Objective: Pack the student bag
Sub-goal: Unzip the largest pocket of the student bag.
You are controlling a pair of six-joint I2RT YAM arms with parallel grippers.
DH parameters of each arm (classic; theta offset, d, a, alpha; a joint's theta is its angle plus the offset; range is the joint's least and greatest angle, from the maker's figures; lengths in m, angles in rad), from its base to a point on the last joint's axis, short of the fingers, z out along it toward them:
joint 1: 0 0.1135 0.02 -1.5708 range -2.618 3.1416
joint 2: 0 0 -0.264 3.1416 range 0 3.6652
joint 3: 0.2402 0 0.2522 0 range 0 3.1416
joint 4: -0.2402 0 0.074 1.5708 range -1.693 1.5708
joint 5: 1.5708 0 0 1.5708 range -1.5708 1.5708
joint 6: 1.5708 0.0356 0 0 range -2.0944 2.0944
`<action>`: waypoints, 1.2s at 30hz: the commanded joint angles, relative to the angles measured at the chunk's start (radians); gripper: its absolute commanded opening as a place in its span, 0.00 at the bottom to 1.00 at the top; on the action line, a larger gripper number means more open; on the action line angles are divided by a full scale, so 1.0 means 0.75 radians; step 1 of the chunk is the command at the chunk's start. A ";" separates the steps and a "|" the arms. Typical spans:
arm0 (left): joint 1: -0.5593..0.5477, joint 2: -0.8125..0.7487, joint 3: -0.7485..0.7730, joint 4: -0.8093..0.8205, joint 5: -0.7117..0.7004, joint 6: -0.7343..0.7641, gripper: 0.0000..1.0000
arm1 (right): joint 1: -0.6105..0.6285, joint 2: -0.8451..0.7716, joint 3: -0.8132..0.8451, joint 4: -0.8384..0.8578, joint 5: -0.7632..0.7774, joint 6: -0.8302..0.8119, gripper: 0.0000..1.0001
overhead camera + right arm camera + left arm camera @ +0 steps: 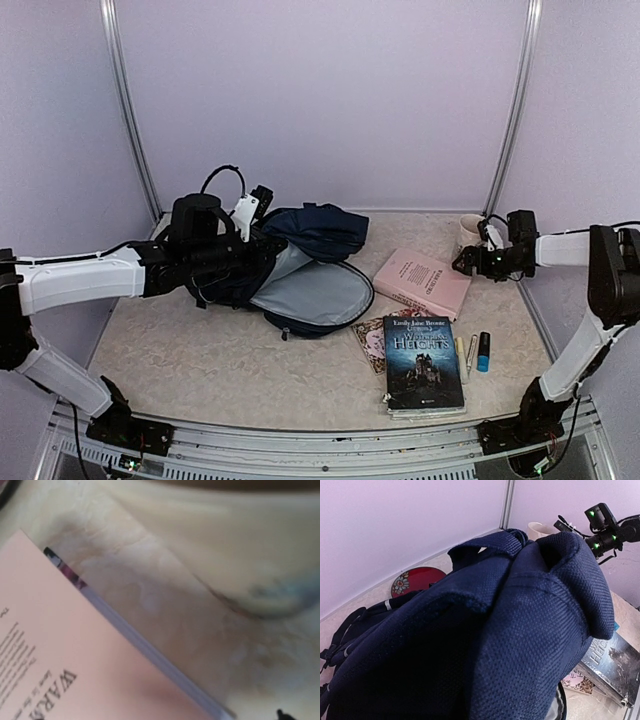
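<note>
Bag (310, 290) sits left-centre on surface (200, 350), mouth gaping rightward, grey lining showing. Left tool (252, 238) is clamped on its top fabric. Right tool (468, 262), jaws wide open, hangs by pink book's (422, 282) right edge, mug (470, 230) just behind. Book's long axis runs back-left to near-right, w/ its left corner almost touching the bag.

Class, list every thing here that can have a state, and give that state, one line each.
student bag: unzipped, main compartment lying open, grey lining showing.
left gripper: shut on the bag's fabric.
right gripper: near the mug, wide open.
mug: upright.
pink book: closed, lying flat.
Wuthering Heights book: closed, front cover up.
</note>
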 commanded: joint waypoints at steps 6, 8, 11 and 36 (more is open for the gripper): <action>0.020 0.036 -0.046 -0.039 -0.067 0.000 0.00 | 0.092 0.212 0.122 0.024 -0.146 -0.138 0.92; 0.026 0.054 -0.033 -0.053 -0.060 0.006 0.00 | 0.120 0.199 0.122 -0.009 -0.189 -0.142 0.89; 0.043 0.061 -0.041 -0.046 -0.053 0.002 0.00 | 0.173 0.125 0.059 -0.061 -0.255 -0.129 0.87; 0.068 0.093 -0.042 -0.005 0.045 -0.034 0.00 | 0.387 0.432 0.452 -0.426 -0.116 0.069 0.91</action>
